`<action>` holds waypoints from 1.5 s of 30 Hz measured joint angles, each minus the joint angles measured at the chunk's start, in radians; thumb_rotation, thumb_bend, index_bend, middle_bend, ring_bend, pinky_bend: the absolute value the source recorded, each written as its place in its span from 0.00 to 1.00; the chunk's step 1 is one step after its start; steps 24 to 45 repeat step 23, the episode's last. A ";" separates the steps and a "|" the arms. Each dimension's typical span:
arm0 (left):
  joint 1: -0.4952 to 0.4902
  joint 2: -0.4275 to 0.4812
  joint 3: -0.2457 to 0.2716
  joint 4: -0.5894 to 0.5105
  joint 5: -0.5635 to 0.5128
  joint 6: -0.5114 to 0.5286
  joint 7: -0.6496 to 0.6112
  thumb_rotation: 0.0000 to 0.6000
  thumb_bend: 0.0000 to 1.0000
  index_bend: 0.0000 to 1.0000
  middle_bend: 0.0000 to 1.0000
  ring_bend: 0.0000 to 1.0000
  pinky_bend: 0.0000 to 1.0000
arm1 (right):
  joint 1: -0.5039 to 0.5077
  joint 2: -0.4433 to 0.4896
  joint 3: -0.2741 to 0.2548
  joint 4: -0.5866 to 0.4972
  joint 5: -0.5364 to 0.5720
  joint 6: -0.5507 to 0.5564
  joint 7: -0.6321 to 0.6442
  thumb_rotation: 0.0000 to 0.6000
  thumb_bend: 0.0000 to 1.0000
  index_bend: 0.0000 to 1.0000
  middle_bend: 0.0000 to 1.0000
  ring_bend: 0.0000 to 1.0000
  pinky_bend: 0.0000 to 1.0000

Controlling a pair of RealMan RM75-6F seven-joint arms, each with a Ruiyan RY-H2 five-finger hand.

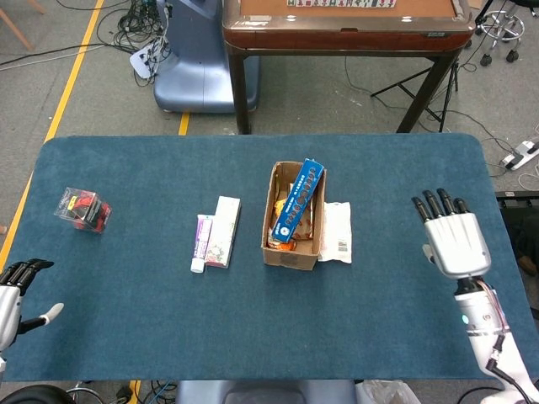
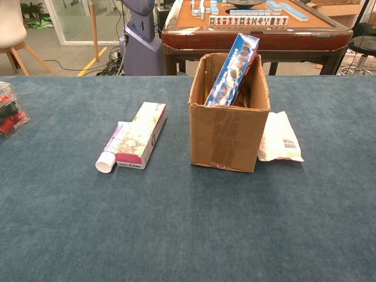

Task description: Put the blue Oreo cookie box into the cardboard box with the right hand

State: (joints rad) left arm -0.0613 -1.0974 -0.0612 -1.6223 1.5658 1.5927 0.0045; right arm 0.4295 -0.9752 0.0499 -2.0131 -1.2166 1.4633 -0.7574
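Observation:
The blue Oreo cookie box point(image 1: 296, 200) point(image 2: 232, 69) stands tilted inside the open cardboard box point(image 1: 278, 250) point(image 2: 226, 138), its top end sticking out above the rim. My right hand point(image 1: 454, 239) hovers far to the right of the box near the table's right edge, fingers spread, holding nothing; the chest view does not show it. My left hand point(image 1: 15, 299) shows at the lower left corner in the head view, fingers apart and empty.
A pink-and-white carton with a tube beside it point(image 1: 216, 232) point(image 2: 134, 139) lies left of the cardboard box. A white packet point(image 1: 337, 231) point(image 2: 279, 138) lies against its right side. A clear case with red contents point(image 1: 82, 209) point(image 2: 9, 110) sits far left. A mahjong table point(image 1: 345, 21) stands behind.

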 measured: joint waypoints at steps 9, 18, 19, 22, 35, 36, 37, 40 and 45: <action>-0.001 -0.003 0.019 -0.016 0.033 -0.001 0.012 1.00 0.11 0.29 0.30 0.26 0.41 | -0.171 -0.055 -0.048 0.076 -0.032 0.154 0.137 1.00 0.01 0.24 0.20 0.15 0.33; -0.007 -0.015 0.018 -0.015 0.024 -0.015 0.036 1.00 0.11 0.29 0.30 0.26 0.41 | -0.292 -0.120 -0.059 0.268 -0.101 0.220 0.442 1.00 0.01 0.26 0.21 0.15 0.33; -0.009 -0.017 0.019 -0.014 0.024 -0.018 0.039 1.00 0.11 0.29 0.30 0.26 0.41 | -0.303 -0.119 -0.057 0.284 -0.111 0.223 0.475 1.00 0.01 0.27 0.21 0.15 0.33; -0.016 -0.024 0.021 -0.011 0.025 -0.032 0.049 1.00 0.11 0.29 0.30 0.26 0.41 | -0.326 -0.116 -0.045 0.316 -0.142 0.237 0.533 1.00 0.01 0.27 0.21 0.15 0.33; -0.017 -0.027 0.023 -0.009 0.025 -0.036 0.051 1.00 0.11 0.29 0.30 0.26 0.41 | -0.331 -0.114 -0.043 0.320 -0.148 0.238 0.546 1.00 0.01 0.27 0.21 0.15 0.33; -0.017 -0.027 0.023 -0.009 0.025 -0.036 0.051 1.00 0.11 0.29 0.30 0.26 0.41 | -0.331 -0.114 -0.043 0.320 -0.148 0.238 0.546 1.00 0.01 0.27 0.21 0.15 0.33; -0.017 -0.027 0.023 -0.009 0.025 -0.036 0.051 1.00 0.11 0.29 0.30 0.26 0.41 | -0.331 -0.114 -0.043 0.320 -0.148 0.238 0.546 1.00 0.01 0.27 0.21 0.15 0.33; -0.017 -0.027 0.023 -0.009 0.025 -0.036 0.051 1.00 0.11 0.29 0.30 0.26 0.41 | -0.331 -0.114 -0.043 0.320 -0.148 0.238 0.546 1.00 0.01 0.27 0.21 0.15 0.33; -0.017 -0.027 0.023 -0.009 0.025 -0.036 0.051 1.00 0.11 0.29 0.30 0.26 0.41 | -0.331 -0.114 -0.043 0.320 -0.148 0.238 0.546 1.00 0.01 0.27 0.21 0.15 0.33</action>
